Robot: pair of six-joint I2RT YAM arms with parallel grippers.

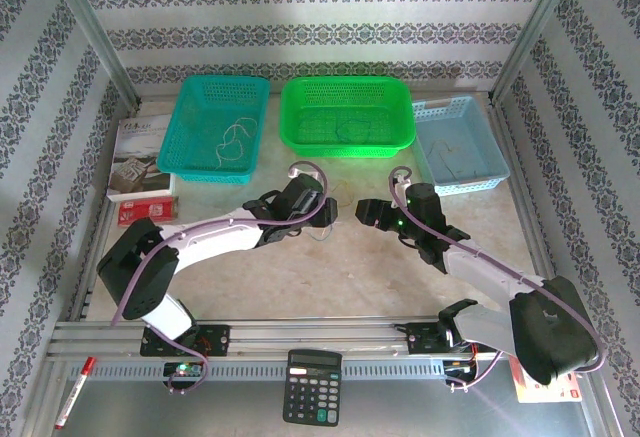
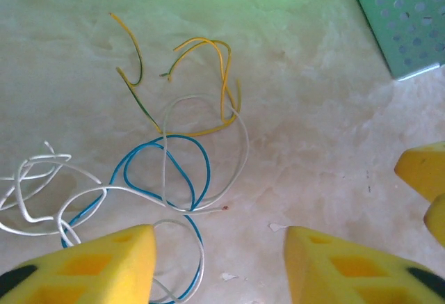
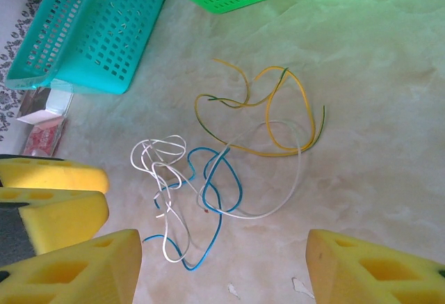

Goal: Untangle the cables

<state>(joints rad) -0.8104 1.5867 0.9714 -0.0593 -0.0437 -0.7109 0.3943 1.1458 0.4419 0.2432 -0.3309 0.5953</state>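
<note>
On mottled tabletop [image 2: 327, 109], thin looping cables [image 2: 165, 138]

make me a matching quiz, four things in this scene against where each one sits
1 tangled cables
2 teal basket
3 pale blue basket
4 calculator

a right end of the basket row
b near edge, in the middle
c just in front of the green basket
d left end of the basket row

Pairs: 1-c, 2-d, 3-a, 4-b
</note>
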